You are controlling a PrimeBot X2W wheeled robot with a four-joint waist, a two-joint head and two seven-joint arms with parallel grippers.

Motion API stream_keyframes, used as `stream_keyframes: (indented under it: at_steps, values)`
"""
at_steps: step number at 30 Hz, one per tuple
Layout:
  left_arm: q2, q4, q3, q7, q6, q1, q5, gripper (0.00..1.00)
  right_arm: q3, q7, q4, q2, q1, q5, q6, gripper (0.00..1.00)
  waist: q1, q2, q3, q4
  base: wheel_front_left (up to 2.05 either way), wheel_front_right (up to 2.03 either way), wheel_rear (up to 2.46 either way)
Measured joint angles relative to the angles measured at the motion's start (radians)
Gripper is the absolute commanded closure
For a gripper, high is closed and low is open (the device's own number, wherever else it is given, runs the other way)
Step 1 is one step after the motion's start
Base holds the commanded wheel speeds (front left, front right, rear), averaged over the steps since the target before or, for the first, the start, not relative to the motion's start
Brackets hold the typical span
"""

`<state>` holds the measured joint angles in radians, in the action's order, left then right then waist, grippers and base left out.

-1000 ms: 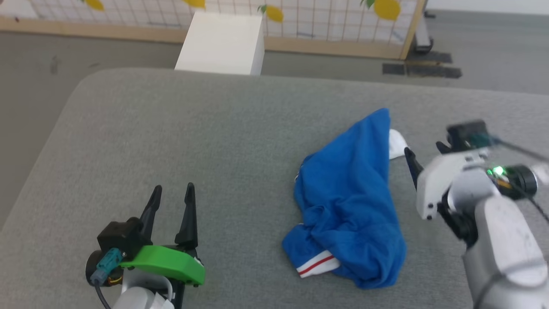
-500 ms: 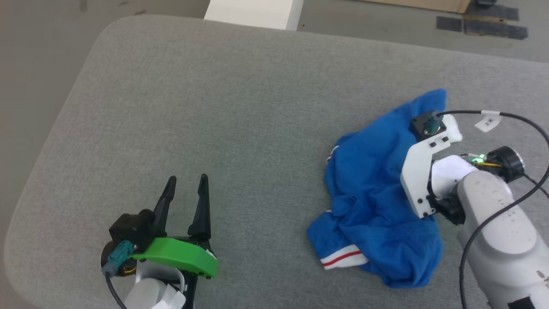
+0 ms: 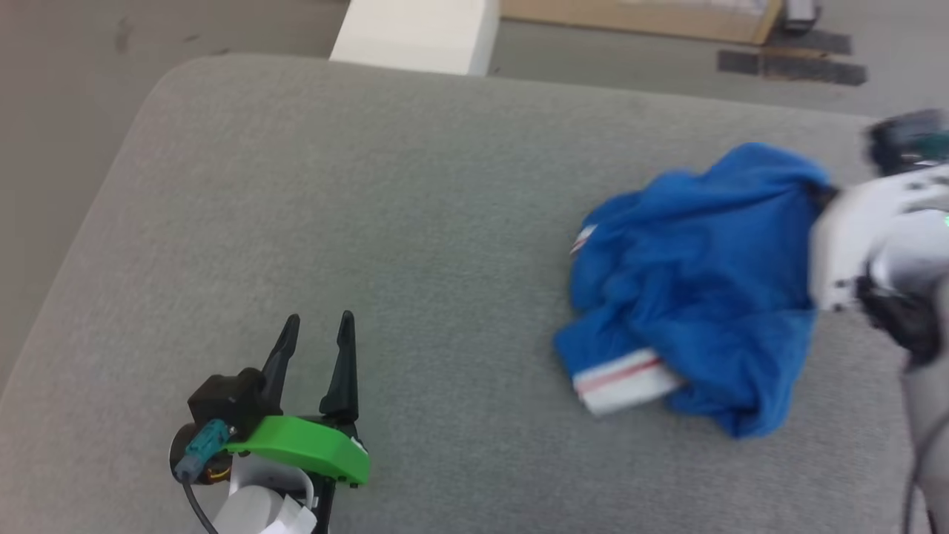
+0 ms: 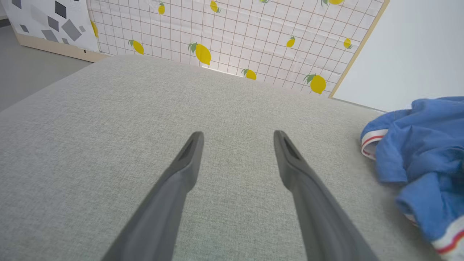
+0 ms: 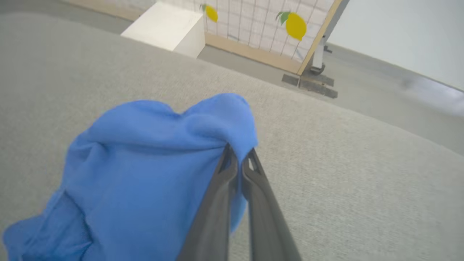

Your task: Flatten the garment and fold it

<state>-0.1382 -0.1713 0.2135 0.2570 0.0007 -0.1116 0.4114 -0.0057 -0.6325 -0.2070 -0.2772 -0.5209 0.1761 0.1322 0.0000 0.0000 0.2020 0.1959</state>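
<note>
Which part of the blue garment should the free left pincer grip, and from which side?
Probably the white, red-striped trim at the garment's near-left edge. It lies exposed on the grey cushion, nearest the open left pincer, so come from the left, low along the surface. The right pincer pinches the far fold.

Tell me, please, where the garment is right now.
In the head view the garment lies crumpled at the right of the grey cushion, its far edge pinched by the right gripper.

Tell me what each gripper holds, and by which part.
The right gripper is shut on the garment, pinching a blue fold at the bunch's edge. The left gripper is open and holds nothing.
</note>
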Motion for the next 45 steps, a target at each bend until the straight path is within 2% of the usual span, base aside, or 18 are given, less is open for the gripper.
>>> stream_keyframes:
  at_steps: [3,5,8,10,13,16,18,20,23,27,31,34,37,41,45]
  values:
    - [0.001,-0.007,-0.002,0.000,-0.001,0.001,0.000,0.00,-0.111,-0.005,0.140,0.019,0.105,-0.011,0.000,1.00,0.0000,0.0000,-0.025,-0.033,0.00,0.00,0.00]
    - [0.002,-0.013,-0.001,0.000,-0.005,0.002,0.000,0.00,-0.172,-0.029,0.226,0.060,0.214,-0.012,0.000,1.00,0.0000,0.0000,-0.041,-0.056,0.00,0.00,0.00]
    - [0.002,-0.019,0.000,0.000,-0.009,0.002,0.002,0.00,-0.208,-0.075,0.301,0.136,0.388,-0.010,0.000,1.00,0.0000,0.0000,-0.059,-0.085,0.00,0.00,0.00]
    - [0.002,-0.023,0.001,0.000,-0.009,0.003,0.002,0.00,-0.205,-0.101,0.318,0.181,0.515,-0.008,0.000,1.00,0.0000,0.0000,-0.069,-0.105,0.00,0.00,0.00]
    - [0.002,-0.031,0.001,-0.001,-0.009,0.003,0.004,0.00,-0.181,-0.118,0.302,0.211,0.639,0.018,0.000,1.00,0.0000,0.0000,-0.082,-0.128,0.00,0.00,0.00]
    - [0.000,-0.035,0.001,-0.002,-0.009,0.003,0.008,0.00,-0.157,-0.122,0.261,0.223,0.688,0.040,0.000,1.00,0.0000,0.0000,-0.095,-0.144,0.00,0.00,0.00]
    - [0.000,-0.037,0.002,-0.006,-0.009,0.004,0.010,0.00,-0.161,-0.085,0.238,0.226,0.689,0.053,0.000,1.00,0.0000,0.0000,-0.103,-0.151,0.00,0.00,0.00]
    - [-0.001,-0.039,0.002,-0.008,-0.009,0.004,0.013,0.00,-0.171,-0.029,0.230,0.226,0.680,0.080,0.000,0.00,0.0000,0.0000,-0.110,-0.156,0.00,0.00,0.00]
    - [-0.001,-0.042,0.002,-0.015,-0.009,0.011,0.017,0.00,-0.207,0.094,0.236,0.228,0.640,0.164,0.000,0.00,0.0000,0.0000,-0.122,-0.162,0.00,0.00,0.00]
    - [0.007,-0.041,0.006,-0.041,-0.009,0.016,0.057,0.00,-0.297,0.243,0.278,0.228,0.577,0.205,0.000,0.00,0.0000,0.0000,-0.140,-0.172,0.00,0.00,0.00]
    - [0.029,-0.045,0.032,-0.124,-0.010,-0.001,0.088,0.00,-0.397,0.317,0.293,0.226,0.550,0.213,0.000,0.00,0.0000,0.0000,-0.150,-0.186,0.00,0.00,0.00]
    - [0.048,-0.075,0.088,-0.263,-0.011,-0.066,0.122,0.00,-0.438,0.321,0.298,0.226,0.544,0.203,0.000,0.00,0.0000,0.0000,-0.149,-0.195,0.00,0.00,0.00]
    - [0.069,-0.138,0.166,-0.466,-0.006,-0.172,0.139,0.00,-0.449,0.321,0.297,0.226,0.540,0.199,0.000,0.00,0.0000,0.0000,-0.140,-0.206,0.00,0.00,0.00]
    - [0.079,-0.214,0.255,-0.723,0.044,-0.297,0.162,0.00,-0.427,0.325,0.276,0.227,0.529,0.213,0.000,0.00,0.0000,0.0000,-0.124,-0.237,0.00,0.00,0.00]
    - [0.081,-0.271,0.336,-0.856,0.053,-0.409,0.107,0.00,-0.408,0.345,0.245,0.227,0.519,0.223,0.000,0.00,0.0000,0.0000,-0.101,-0.277,0.00,0.00,0.00]
